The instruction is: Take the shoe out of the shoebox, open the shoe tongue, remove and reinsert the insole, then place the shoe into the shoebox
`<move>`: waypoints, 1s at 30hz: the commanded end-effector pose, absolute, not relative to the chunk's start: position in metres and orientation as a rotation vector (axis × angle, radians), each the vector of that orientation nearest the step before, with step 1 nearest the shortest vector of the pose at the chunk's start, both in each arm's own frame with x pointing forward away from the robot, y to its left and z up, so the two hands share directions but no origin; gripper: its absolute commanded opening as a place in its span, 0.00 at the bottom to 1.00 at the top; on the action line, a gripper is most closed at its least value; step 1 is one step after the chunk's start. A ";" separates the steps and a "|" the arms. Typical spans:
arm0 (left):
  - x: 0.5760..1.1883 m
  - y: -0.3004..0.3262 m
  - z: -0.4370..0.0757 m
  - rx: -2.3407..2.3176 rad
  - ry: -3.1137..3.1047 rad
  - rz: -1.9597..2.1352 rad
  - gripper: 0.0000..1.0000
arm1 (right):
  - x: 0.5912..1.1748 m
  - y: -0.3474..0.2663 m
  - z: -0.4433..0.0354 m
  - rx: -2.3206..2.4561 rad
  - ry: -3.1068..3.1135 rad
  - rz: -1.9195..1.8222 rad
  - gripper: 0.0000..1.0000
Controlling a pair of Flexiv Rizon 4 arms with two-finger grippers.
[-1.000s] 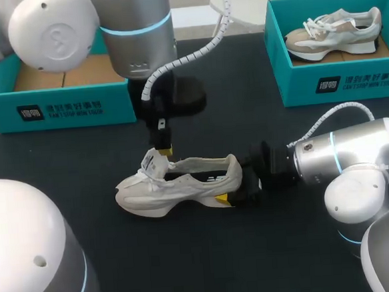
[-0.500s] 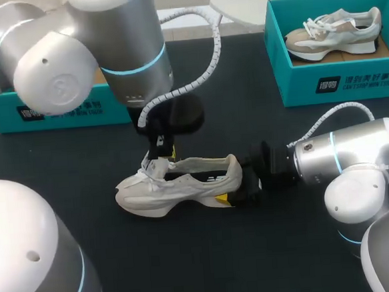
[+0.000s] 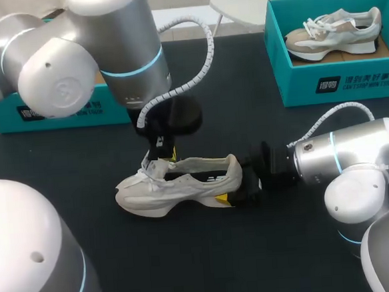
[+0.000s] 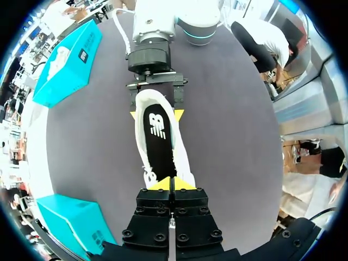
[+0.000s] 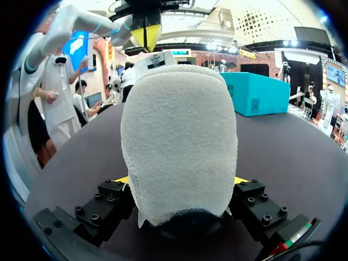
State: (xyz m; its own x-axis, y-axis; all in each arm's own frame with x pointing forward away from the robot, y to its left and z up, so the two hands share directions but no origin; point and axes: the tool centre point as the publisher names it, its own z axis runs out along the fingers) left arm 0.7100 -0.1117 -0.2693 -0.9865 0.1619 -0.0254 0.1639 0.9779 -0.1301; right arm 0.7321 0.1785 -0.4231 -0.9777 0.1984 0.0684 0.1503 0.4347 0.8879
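A white shoe [image 3: 177, 184] stands on its sole at the table's middle, toe to the left. Its black insole [image 4: 159, 136] shows inside in the left wrist view. My left gripper [image 3: 163, 150] comes down from above, shut on the raised tongue [image 3: 154, 165]; its joined yellow tips [image 4: 171, 184] sit right at the tongue's top edge. My right gripper [image 3: 236, 186] lies low on the table behind the heel [image 5: 179, 147], shut on it from both sides, a yellow tip against each flank. An empty teal shoebox [image 3: 58, 109] stands at the back left, partly hidden by my left arm.
A second teal shoebox [image 3: 340, 82] at the back right holds a beige-and-white shoe [image 3: 336, 29]. The dark tabletop [image 3: 209, 258] in front of the shoe is bare.
My left arm's upper joints have swung left and lower across the back-left box. Its gripper stays at the tongue. The shoe and the right arm have not moved.
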 end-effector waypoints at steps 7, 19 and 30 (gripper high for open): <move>0.720 -0.127 -0.288 0.258 3.114 -0.212 0.00 | 0.728 0.176 -0.428 0.324 2.625 1.607 0.00; 0.729 -0.160 -0.327 0.289 3.168 -0.236 0.00 | 0.728 0.176 -0.428 0.324 2.625 1.607 0.00; 0.727 -0.178 -0.348 0.316 3.175 -0.270 0.00 | 0.728 0.176 -0.428 0.324 2.625 1.607 0.00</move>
State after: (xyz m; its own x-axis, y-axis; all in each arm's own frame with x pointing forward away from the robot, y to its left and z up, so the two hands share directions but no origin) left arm 0.7283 -0.1714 -0.3386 -0.9791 0.1989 0.0416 0.1889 0.9665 -0.1740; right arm 0.7321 0.1785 -0.4231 -0.9777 0.1984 0.0684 0.1503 0.4347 0.8879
